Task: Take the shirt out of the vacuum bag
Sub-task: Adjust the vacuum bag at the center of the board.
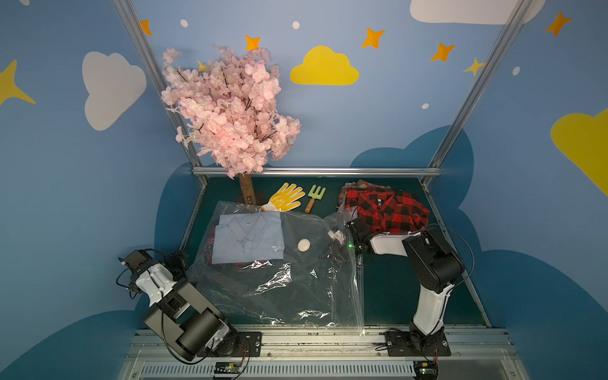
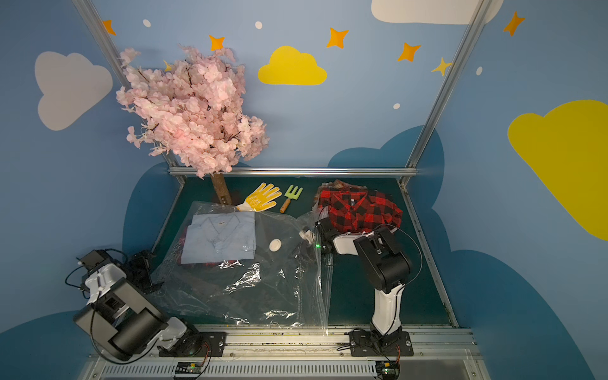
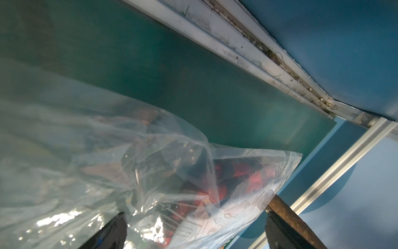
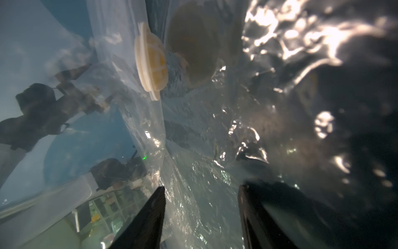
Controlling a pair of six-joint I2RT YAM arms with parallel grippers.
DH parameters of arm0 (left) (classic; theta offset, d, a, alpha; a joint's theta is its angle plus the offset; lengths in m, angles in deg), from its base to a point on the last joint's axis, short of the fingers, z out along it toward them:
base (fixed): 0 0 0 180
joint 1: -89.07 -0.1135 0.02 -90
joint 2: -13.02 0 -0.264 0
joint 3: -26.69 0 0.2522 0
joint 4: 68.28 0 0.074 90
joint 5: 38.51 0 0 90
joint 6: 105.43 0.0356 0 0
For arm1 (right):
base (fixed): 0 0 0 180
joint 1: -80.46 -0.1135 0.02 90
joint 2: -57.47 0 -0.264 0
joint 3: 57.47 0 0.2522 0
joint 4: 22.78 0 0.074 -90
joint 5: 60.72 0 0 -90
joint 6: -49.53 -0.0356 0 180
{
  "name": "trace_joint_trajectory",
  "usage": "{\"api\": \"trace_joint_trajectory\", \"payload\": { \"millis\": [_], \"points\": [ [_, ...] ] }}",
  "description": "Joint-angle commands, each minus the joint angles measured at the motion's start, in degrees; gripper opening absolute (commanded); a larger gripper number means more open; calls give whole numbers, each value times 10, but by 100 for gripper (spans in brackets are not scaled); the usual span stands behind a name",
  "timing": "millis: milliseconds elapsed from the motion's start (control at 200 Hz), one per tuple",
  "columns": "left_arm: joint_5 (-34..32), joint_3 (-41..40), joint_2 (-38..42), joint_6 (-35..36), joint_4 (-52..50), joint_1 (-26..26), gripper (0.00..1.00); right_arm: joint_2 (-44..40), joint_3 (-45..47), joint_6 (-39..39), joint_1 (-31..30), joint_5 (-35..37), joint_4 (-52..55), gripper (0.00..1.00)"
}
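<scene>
Clear plastic of the vacuum bag (image 1: 296,289) is sprawling across the table (image 1: 394,289) centre. A pale blue shirt (image 1: 246,237) is lying inside at ten o'clock, hiding most of a red plaid garment (image 1: 253,264). The right gripper (image 4: 202,188), film-veiled at two o'clock, is holding its fingers apart; the left gripper (image 3: 197,207) at nine is gaping wide.
</scene>
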Motion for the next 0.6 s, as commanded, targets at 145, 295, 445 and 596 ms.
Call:
{"api": "trace_joint_trajectory", "payload": {
  "millis": [145,295,445,596],
  "points": [
    [-9,67,-137,-11,-50,8,100,28,5,14,-10,46,59,57],
    [-28,85,-189,1,-39,40,98,33,2,14,-13,49,60,57],
    [-35,77,-222,3,-15,66,84,34,-2,14,-14,52,64,57],
    [-45,58,-248,19,7,70,66,31,-6,25,-14,58,81,57]
  ]
}}
